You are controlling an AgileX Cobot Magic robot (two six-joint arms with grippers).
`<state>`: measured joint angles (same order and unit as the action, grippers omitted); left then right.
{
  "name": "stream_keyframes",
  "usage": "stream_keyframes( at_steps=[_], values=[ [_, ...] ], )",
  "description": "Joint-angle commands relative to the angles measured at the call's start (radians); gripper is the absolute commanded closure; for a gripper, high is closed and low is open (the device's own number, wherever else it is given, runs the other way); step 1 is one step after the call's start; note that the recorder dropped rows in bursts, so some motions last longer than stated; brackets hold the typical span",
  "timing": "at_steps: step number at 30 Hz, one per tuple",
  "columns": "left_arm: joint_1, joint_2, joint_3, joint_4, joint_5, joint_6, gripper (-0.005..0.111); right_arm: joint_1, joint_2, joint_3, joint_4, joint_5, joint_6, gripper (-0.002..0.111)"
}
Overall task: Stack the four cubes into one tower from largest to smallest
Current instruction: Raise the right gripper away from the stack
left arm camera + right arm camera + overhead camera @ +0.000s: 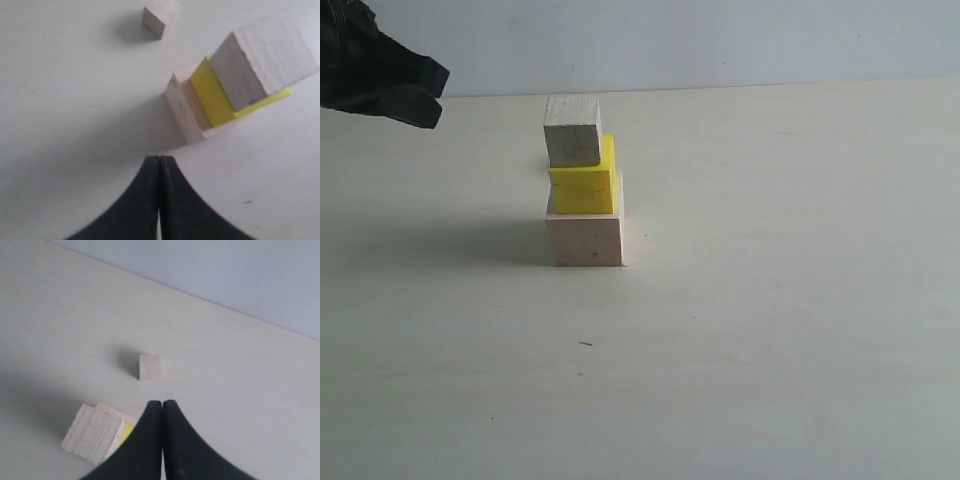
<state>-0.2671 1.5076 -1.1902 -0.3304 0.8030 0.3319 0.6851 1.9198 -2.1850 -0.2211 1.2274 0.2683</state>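
From my station the tower (582, 185) stands three high on the worktop (770, 330), a little toward 9 o'clock from the middle of the exterior view. The largest cube (585, 238), pale wood, is at the base, flat on the worktop. The yellow cube (585, 188) sits on it, close to square with it. The third cube (572, 131), pale wood again, rests on the yellow one, pushed toward its 9 o'clock side, so a strip of yellow shows along its 3 o'clock edge.

The smallest cube (161, 19) is not on the stack. Both wrist views show it lying alone on the worktop, well apart from the tower and touching nothing. I cannot place it in the exterior view.

My left hand (159, 162) is clenched, its black fingers pressed together with nothing between them. It hangs above bare worktop near the largest cube without touching it. In the exterior view its dark bulk sits off at about 10 o'clock from the tower, up near the corner.

My right hand (162, 406) is clenched the same way and empty. It is raised over the worktop with the smallest cube just beyond its fingertips and the top of the tower to one side below it.
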Motion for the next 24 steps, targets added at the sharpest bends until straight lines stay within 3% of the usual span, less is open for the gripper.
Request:
stream_keyframes(
  at_steps=[1, 4, 9, 14, 17, 19, 21, 24],
  values=[
    [0.061, 0.039, -0.053, 0.006, -0.056, -0.053, 0.107, 0.002, -0.115, -0.002, 0.099, -0.006, -0.01, 0.108],
    [0.14, 0.119, -0.184, -0.014, -0.002, -0.119, 0.107, 0.002, -0.194, -0.002, 0.115, -0.006, -0.01, 0.108],
    [0.177, 0.254, -0.308, -0.069, 0.099, -0.122, 0.107, 0.002, -0.264, 0.048, -0.013, -0.006, 0.017, 0.108],
    [0.177, 0.391, -0.35, -0.124, 0.108, -0.101, 0.107, 0.002, -0.391, 0.339, -0.081, -0.006, 0.059, 0.108],
    [0.177, 0.437, -0.353, -0.156, 0.108, -0.101, 0.107, -0.008, -0.408, 0.495, -0.301, -0.006, 0.152, 0.108],
    [0.177, 0.453, -0.353, -0.158, 0.121, -0.101, 0.107, -0.065, -0.4, 0.581, -0.324, -0.015, 0.136, 0.108],
    [0.177, 0.454, -0.353, -0.158, 0.135, -0.101, 0.107, -0.146, -0.364, 0.631, -0.232, -0.163, 0.086, 0.108],
    [0.177, 0.441, -0.353, -0.158, 0.153, -0.101, 0.107, -0.267, -0.26, 0.632, -0.12, -0.24, 0.032, 0.108]
  ],
)
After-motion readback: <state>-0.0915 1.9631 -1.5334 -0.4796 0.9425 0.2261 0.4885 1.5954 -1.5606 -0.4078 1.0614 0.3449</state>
